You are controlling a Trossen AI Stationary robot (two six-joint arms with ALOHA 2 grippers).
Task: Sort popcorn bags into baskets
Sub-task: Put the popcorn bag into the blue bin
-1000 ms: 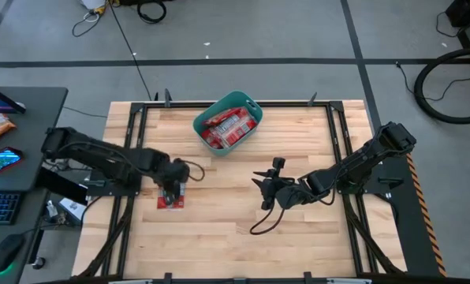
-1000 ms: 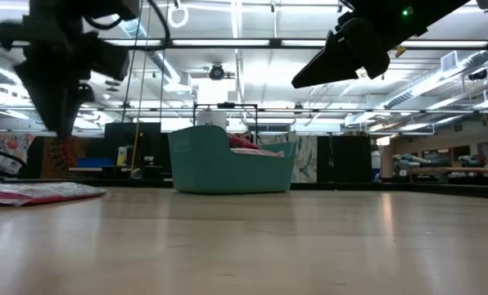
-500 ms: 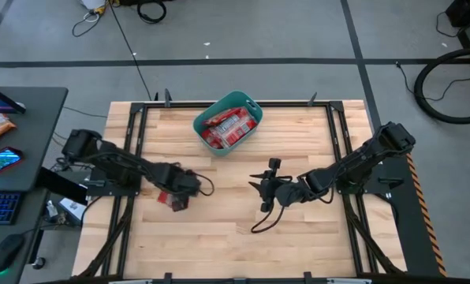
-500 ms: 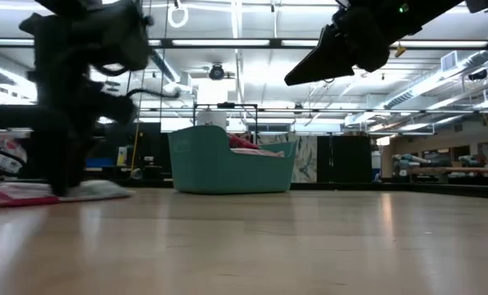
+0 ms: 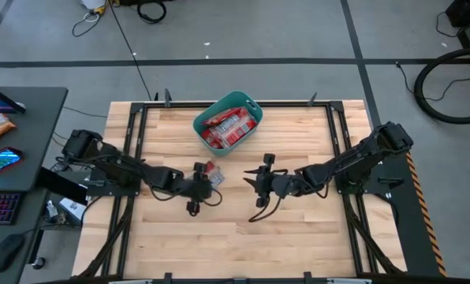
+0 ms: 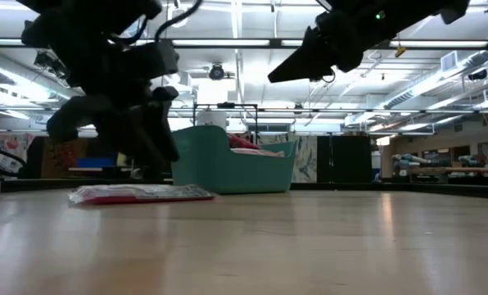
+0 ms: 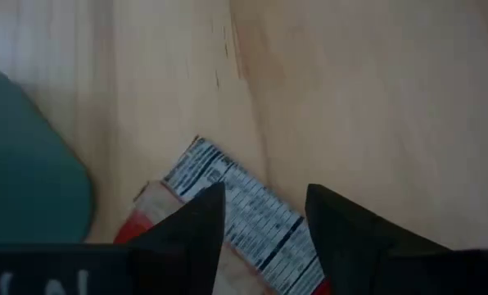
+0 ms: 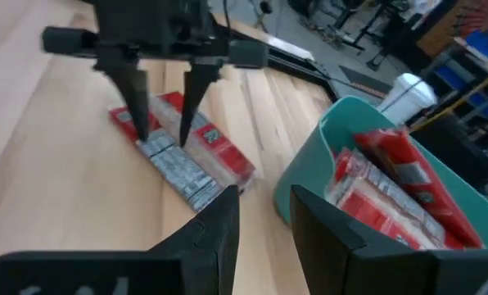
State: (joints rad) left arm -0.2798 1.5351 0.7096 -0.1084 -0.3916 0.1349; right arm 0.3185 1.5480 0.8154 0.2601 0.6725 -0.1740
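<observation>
Flat red popcorn bag (image 8: 178, 152), white nutrition-label panel up, lies beneath left gripper (image 8: 159, 131), fingers spread astride it.

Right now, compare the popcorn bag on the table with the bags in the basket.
The loose popcorn bag lies flat and alone on the wood, between the left gripper's open fingers; the bags in the basket are piled and tilted inside the teal basket, untouched. Both are red packets with pale labels.
</observation>
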